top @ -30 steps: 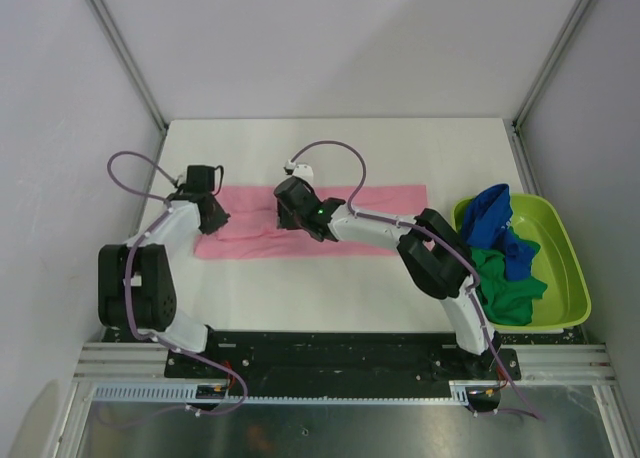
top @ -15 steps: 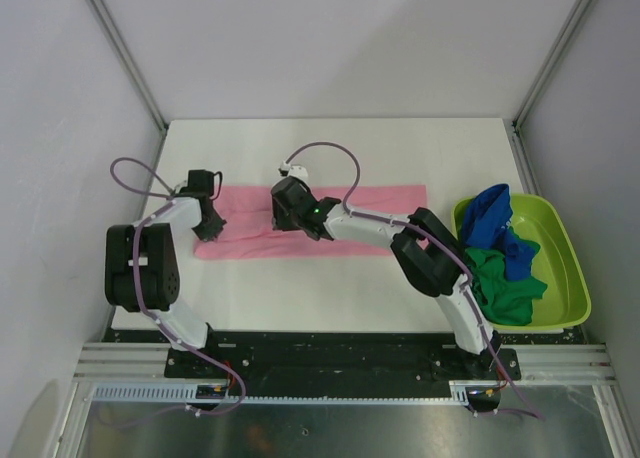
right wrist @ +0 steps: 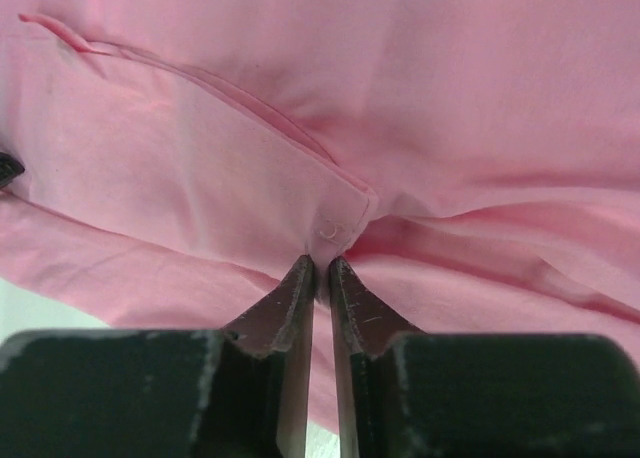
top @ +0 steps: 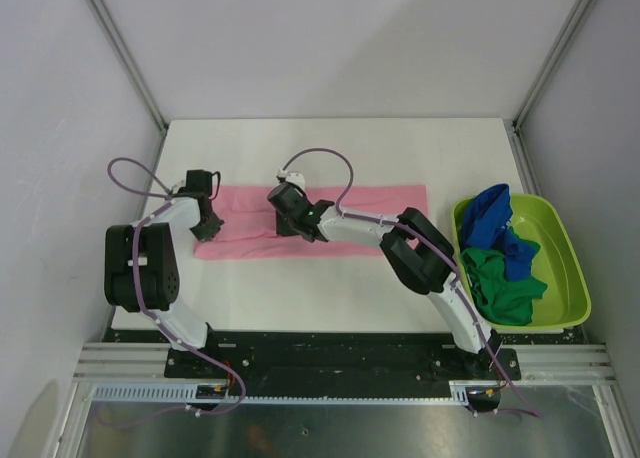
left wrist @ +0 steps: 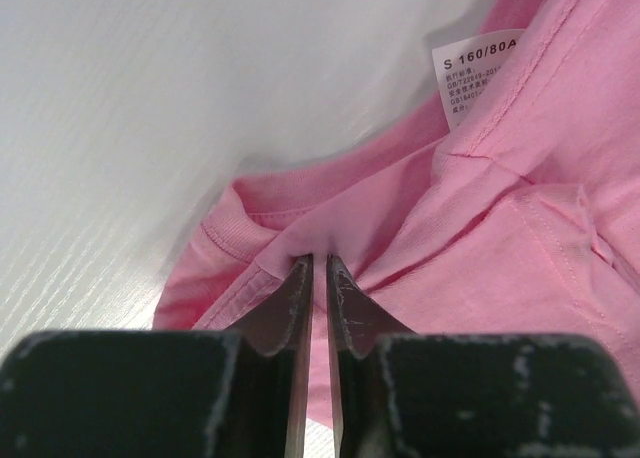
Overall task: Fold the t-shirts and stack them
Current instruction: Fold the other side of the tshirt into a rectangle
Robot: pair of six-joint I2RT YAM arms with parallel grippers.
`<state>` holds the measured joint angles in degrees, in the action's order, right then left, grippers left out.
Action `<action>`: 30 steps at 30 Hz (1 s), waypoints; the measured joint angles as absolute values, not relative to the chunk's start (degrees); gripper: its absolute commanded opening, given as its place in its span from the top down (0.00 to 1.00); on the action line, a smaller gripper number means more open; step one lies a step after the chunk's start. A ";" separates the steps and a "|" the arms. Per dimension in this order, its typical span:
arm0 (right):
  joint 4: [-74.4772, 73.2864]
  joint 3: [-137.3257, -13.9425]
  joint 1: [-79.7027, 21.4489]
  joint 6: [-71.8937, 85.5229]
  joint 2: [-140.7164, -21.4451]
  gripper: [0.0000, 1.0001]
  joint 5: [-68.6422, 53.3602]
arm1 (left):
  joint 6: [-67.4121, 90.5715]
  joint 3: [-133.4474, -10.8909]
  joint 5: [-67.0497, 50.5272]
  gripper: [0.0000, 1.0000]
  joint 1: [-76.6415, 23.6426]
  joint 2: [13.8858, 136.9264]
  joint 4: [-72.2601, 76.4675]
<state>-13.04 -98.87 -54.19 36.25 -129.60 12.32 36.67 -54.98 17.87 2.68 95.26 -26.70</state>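
The light pink t-shirt point(top: 370, 208) lies folded into a long strip across the white table point(top: 330, 148). My left gripper point(top: 203, 218) is at the strip's left end, shut on the pink fabric by the collar point(left wrist: 320, 256); a size label point(left wrist: 478, 73) shows beyond it. My right gripper point(top: 285, 218) is on the strip left of its middle, shut on a pinched sleeve corner of the pink shirt point(right wrist: 322, 260). A royal blue shirt point(top: 495, 218) and a dark green shirt point(top: 500, 283) lie bunched in the tub at the right.
The lime-green plastic tub point(top: 570, 258) stands at the table's right edge. Grey walls and metal posts enclose the table at the back and sides. The arm bases sit on the black rail at the near edge.
Both grippers have barely moved along the pink strip. The left arm's elbow has shifted slightly forward. The shirt's left end has shifted only slightly.
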 measured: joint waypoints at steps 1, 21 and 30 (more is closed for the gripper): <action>-13.21 -99.31 -54.15 36.27 -129.84 0.91 12.34 | 36.67 -54.98 17.89 0.87 2.68 95.26 -26.70; -20.60 -103.24 -53.95 34.85 -131.52 0.62 11.25 | 36.45 -55.55 17.93 0.82 3.18 93.10 -27.40; -22.11 -102.02 -51.53 34.57 -128.31 0.60 11.09 | 37.60 -56.38 16.34 0.82 2.37 82.91 -27.57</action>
<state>-22.11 -102.02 -51.53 34.57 -128.31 11.09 37.60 -56.38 16.34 2.37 82.91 -27.57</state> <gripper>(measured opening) 0.416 0.177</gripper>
